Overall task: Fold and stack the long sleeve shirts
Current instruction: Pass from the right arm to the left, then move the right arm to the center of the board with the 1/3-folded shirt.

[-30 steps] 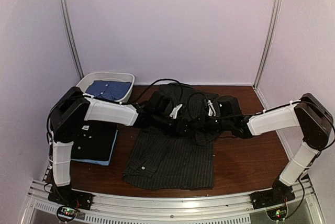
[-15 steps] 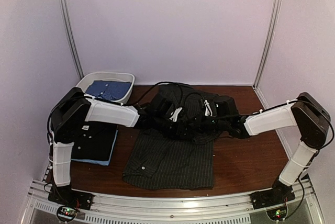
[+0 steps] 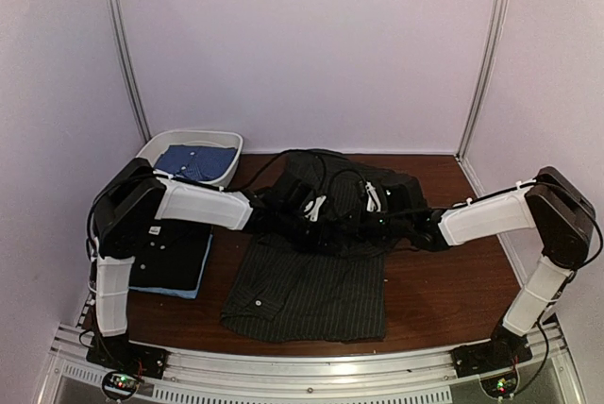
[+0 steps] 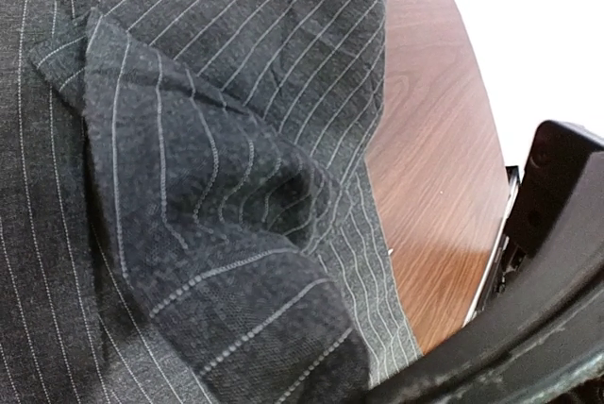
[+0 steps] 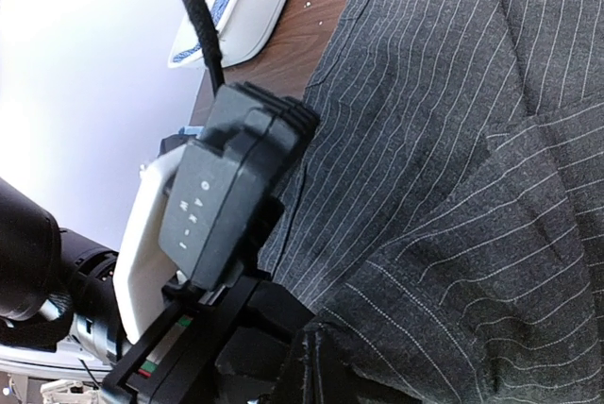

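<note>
**Left gripper** [image 3: 326, 227]: clenched on a raised fold of the charcoal pinstriped shirt [image 3: 307, 295]. The left wrist view shows a ridge of that cloth drawn up toward the gripper's black body at the frame's lower edge. The jaw tips themselves are hidden.

**Right gripper** [image 3: 366, 227]: judged likewise clenched on the same shirt. Its wrist view shows a lifted layer gathered at the bottom edge, tips again hidden. The two grippers stand just beside each other over the shirt's middle.

**Change noted:** over the last second the right arm has reached further left and the left gripper has come down slightly. The bunch of cloth that hung lower on the right has pulled up, and the near half now lies flatter. Judgement: a fold of the upper part is under way, not finished.

**Position:** the shirt lies at the centre of the wooden table [image 3: 444, 291]. Its near half is spread toward the arm bases and its far part is heaped under and behind the grippers. Close by to the left, a folded black shirt [image 3: 170, 253] rests on a light blue shirt [image 3: 193, 289]. Behind these, a blue shirt [image 3: 193, 160] sits in the white tub [image 3: 222, 140].
</note>
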You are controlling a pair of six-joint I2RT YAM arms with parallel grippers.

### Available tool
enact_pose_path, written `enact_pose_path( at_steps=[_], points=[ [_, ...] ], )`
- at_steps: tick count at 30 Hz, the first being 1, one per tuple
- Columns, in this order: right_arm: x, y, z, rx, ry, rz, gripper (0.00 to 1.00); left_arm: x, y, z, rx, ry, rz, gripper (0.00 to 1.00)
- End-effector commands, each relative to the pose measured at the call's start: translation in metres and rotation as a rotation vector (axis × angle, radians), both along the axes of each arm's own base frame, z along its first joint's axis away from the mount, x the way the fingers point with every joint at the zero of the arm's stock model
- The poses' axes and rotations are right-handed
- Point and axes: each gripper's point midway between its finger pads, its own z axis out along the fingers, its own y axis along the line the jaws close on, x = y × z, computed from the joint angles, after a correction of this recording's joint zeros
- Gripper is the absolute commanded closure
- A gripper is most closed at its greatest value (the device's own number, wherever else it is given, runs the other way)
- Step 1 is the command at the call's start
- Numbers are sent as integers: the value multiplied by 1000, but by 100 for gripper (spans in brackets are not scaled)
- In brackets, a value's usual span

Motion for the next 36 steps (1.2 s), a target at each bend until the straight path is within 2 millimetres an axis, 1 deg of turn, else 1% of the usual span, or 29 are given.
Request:
enact_pose_path(
  at_steps=[1, 4, 7, 11, 14, 16, 21, 25, 26, 27, 28, 30, 32, 36],
  points=[
    [2, -4, 13, -35, -55, -13, 92, 12, -2, 6, 10, -52, 25, 100],
    [3, -14, 17, -75, -78, -34, 80, 15, 0, 19, 11, -84, 38, 100],
    [6, -28, 25, -107, -107, -71, 71, 21, 4, 41, 8, -129, 58, 100],
    [10, -54, 35, -151, -140, -135, 61, 32, 11, 69, 18, -201, 97, 100],
    [13, -78, 35, -186, -149, -197, 57, 44, 21, 87, 30, -241, 133, 100],
    [15, -94, 31, -195, -135, -224, 57, 54, 34, 98, 45, -267, 169, 100],
    [14, -129, 18, -215, -109, -276, 56, 85, 79, 129, 76, -329, 273, 100],
    [12, -141, 9, -239, -98, -290, 56, 102, 120, 160, 96, -395, 362, 100],
    [11, -142, 6, -248, -94, -291, 56, 104, 131, 171, 97, -420, 386, 100],
    [10, -144, 3, -257, -91, -293, 56, 107, 140, 173, 108, -423, 402, 100],
    [10, -146, -1, -267, -85, -297, 56, 110, 150, 179, 115, -437, 426, 100],
    [8, -147, -8, -276, -74, -299, 56, 113, 165, 183, 136, -442, 455, 100],
    [7, -147, -14, -275, -64, -297, 56, 116, 175, 182, 150, -440, 472, 100],
    [4, -144, -29, -271, -34, -279, 56, 117, 184, 174, 169, -427, 486, 100]
  ],
)
